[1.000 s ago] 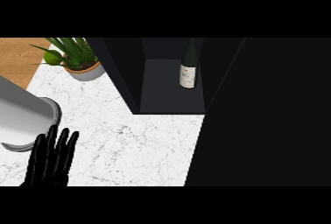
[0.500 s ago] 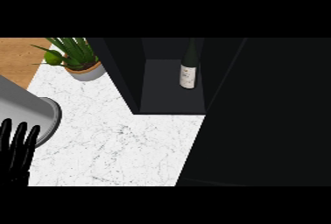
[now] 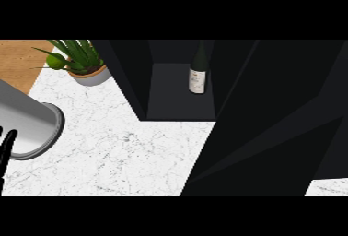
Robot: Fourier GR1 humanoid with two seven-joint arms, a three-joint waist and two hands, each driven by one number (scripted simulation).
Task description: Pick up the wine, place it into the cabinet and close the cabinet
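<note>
The wine bottle [image 3: 198,73], dark with a white label, stands upright inside the dark cabinet [image 3: 170,106] at the top middle. The cabinet's dark door [image 3: 272,138] stands open and fills the right side of the view. Of my left hand [image 3: 8,143], only straight black fingertips show at the far left edge, low over the counter and well away from the bottle. My right hand does not show.
A potted green plant [image 3: 80,64] stands at the back left near a wooden surface [image 3: 20,60]. A large grey cylinder [image 3: 27,126] reaches in from the left above the white marble counter [image 3: 122,156].
My left hand has slid left until only its fingertips show. The door's lower edge has shifted slightly left, uncovering a bit of counter at the bottom right. The bottle has not moved.
</note>
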